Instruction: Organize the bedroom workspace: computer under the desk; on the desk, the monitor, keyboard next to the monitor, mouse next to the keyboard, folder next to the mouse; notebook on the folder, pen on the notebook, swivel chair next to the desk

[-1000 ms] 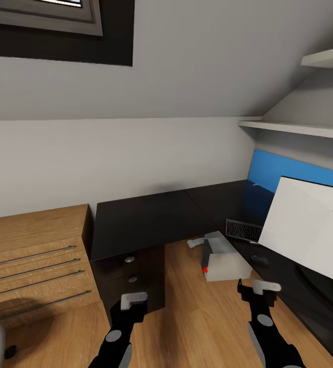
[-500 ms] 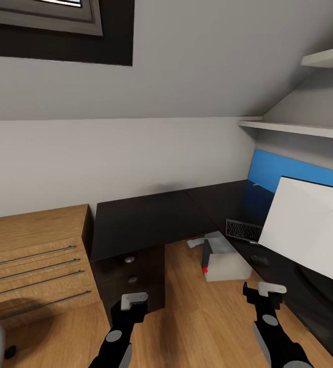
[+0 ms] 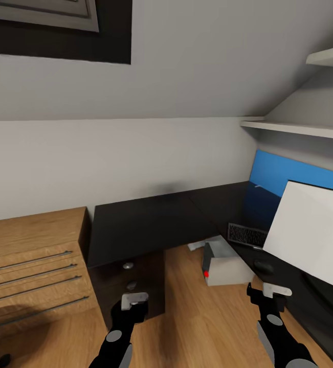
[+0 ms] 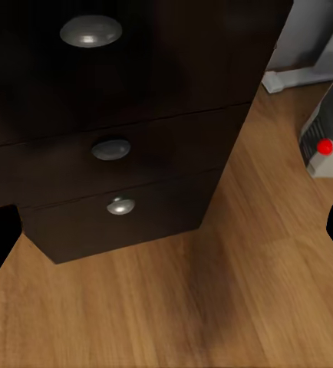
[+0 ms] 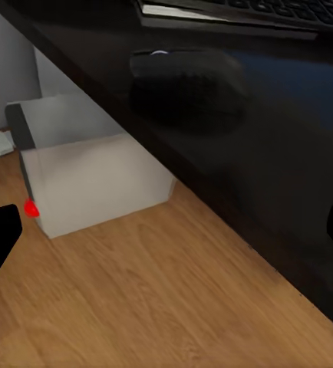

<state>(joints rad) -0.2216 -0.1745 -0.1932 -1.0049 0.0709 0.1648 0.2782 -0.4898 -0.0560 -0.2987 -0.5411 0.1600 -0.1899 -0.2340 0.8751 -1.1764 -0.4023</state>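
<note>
Facing the desk with both arms low over the wooden floor, the robot carries nothing. The left gripper hangs in front of the desk's black drawers, its fingers spread wide at the edges of the left wrist view with only floor and drawer fronts between them. The right gripper hovers just beside the desk's front edge, its fingers likewise wide apart and empty.

Much of the workspace already looks in order. The computer sits on the floor under the desk, its red dot facing out. On the desk, the monitor stands with its white screen toward the camera. The keyboard lies flat just beside the monitor. The mouse, small and dark, rests on the desk near the keyboard and close to the front edge.

Judged from these views, the first four steps appear done. Still to come are the folder, the notebook and the pen, to be stacked on the desk beside the mouse, and the swivel chair, to be set next to the desk. A light wooden chest of drawers stands against the desk's far end from the monitor, and a blue wall panel runs behind the monitor.
</note>
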